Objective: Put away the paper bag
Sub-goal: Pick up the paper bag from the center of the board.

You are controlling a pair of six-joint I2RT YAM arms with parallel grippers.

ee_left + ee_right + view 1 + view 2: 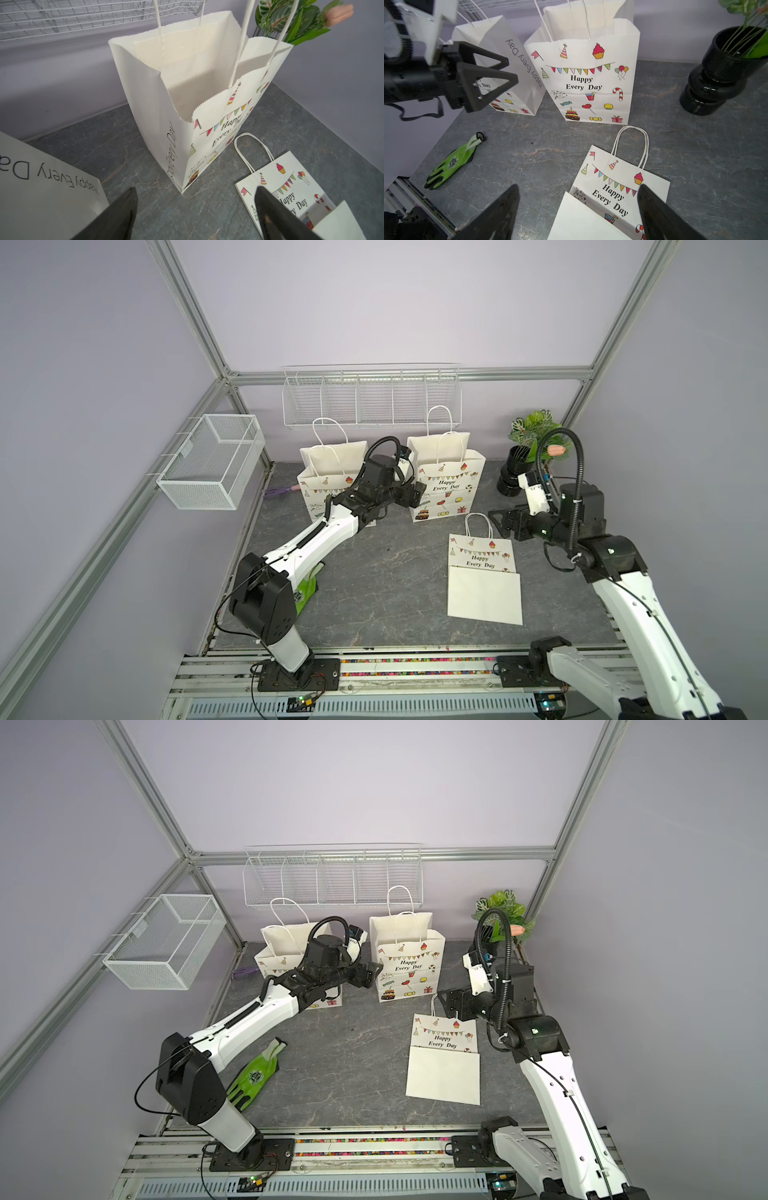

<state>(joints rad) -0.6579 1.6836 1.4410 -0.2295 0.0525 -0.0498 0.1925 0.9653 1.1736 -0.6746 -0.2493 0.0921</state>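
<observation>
Folded paper bag [484,572] lies flat on the table [374,580], handles pointing away from the robot. Right hand [498,524] hangs near its handle end, jaws spread, gripping nothing. Beyond the flat bag, an upright gift bag [446,489] stands open, bare paper showing inside. Left hand [419,495], spread and unladen, hovers between it and a second upright bag [328,485]. Beyond the flat bag's right side, a black vase [509,479] holds foliage and a pink tulip.
</observation>
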